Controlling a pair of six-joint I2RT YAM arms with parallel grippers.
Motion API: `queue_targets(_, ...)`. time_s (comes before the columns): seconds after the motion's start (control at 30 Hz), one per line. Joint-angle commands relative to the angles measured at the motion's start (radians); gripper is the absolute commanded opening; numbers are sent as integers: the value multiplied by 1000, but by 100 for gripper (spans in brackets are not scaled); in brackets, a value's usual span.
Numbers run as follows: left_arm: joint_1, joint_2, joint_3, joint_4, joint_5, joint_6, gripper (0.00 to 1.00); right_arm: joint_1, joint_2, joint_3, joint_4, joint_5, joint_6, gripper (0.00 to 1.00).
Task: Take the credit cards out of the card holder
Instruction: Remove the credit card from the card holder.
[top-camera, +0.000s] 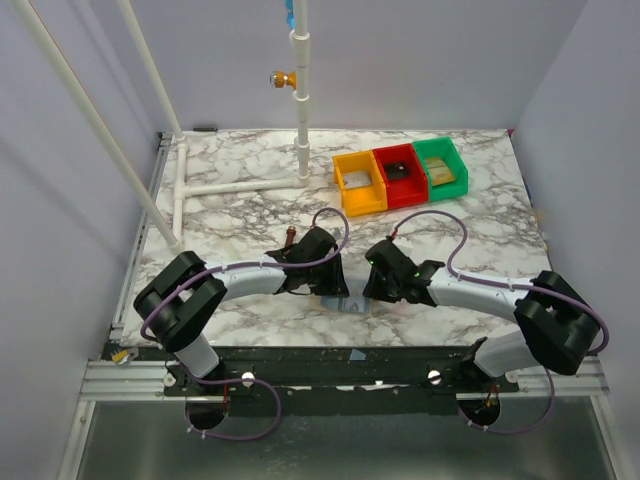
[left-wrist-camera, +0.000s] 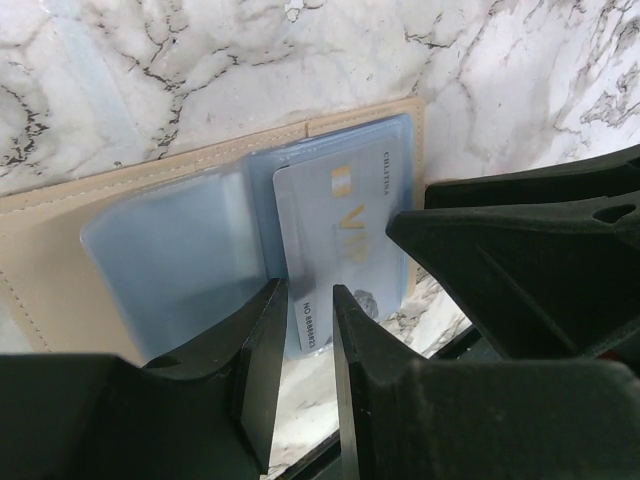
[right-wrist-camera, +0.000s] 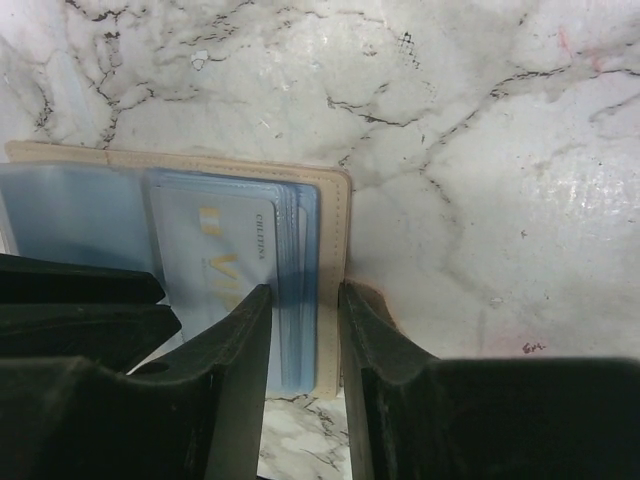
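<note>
The card holder (top-camera: 341, 300) lies open on the marble table (top-camera: 240, 210), low in the middle of the overhead view, between the two arms' tips. Its beige cover faces down and its clear plastic sleeves (left-wrist-camera: 170, 250) face up.

From the left wrist, a pale blue card (left-wrist-camera: 340, 220) with gold lettering lies inside a sleeve. The left end effector (left-wrist-camera: 310, 292) has its fingers close together, and the card's lower end shows in the narrow gap. I cannot tell whether they are actually pinching it or only standing over it.

The right end effector (right-wrist-camera: 303, 290) stands partly spread, astride the holder's right edge. The stacked sleeve ends and the beige rim show between its fingers.

Yellow (top-camera: 358, 183), red (top-camera: 400, 175) and green (top-camera: 440, 167) bins sit in a row at the upper right of the table, well apart from the holder.
</note>
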Motion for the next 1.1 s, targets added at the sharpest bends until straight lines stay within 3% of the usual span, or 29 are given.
queue_targets(0.0, 5, 12, -5, 26, 29, -6, 27, 8, 48, -19, -47, 63, -2, 31)
queue_targets(0.7, 6, 30, -11, 9, 5, -14, 29, 8, 67, -34, -37, 62, 7, 29)
queue_targets(1.07, 7, -18, -36, 112, 85, -28, 29, 8, 67, -39, -35, 62, 10, 29)
